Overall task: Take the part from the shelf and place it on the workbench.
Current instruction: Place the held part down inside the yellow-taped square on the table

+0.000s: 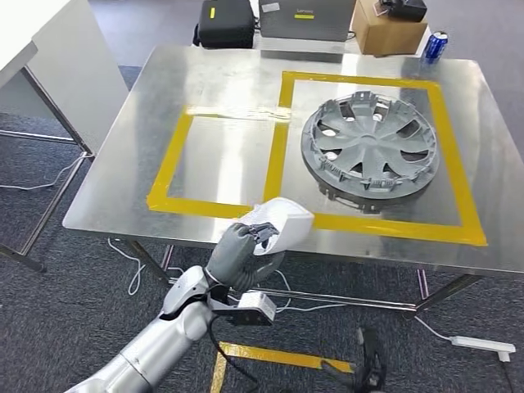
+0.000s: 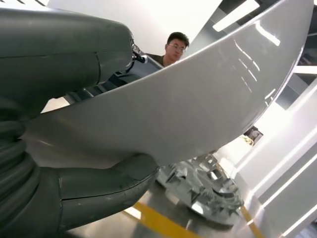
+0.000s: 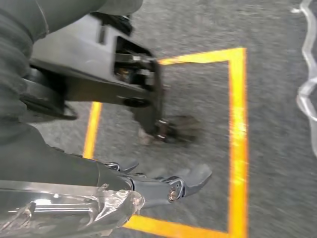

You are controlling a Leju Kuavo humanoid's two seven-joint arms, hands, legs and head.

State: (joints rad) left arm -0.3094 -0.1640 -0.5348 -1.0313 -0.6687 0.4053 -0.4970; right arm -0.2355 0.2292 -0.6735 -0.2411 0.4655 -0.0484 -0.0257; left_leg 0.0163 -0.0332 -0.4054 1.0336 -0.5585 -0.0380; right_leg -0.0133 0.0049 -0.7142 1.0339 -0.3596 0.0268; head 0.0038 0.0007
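Observation:
My left hand (image 1: 240,255) grips a white curved part (image 1: 283,219) just above the front edge of the metal workbench (image 1: 117,176), near the front tape line between the two yellow squares. In the left wrist view the part (image 2: 186,109) is a broad pale shell, with my thumb (image 2: 104,188) pressed under it and the other fingers over it. My right hand (image 3: 157,186) hangs over the floor with its fingers stretched out and nothing in them.
A grey wheel cover (image 1: 369,143) lies in the right yellow-taped square; the left taped square (image 1: 165,168) is bare metal. A blue can (image 1: 436,46), a cardboard box (image 1: 388,31) and black cases stand beyond the far edge. A person (image 2: 176,47) stands behind. Yellow floor tape (image 3: 237,134).

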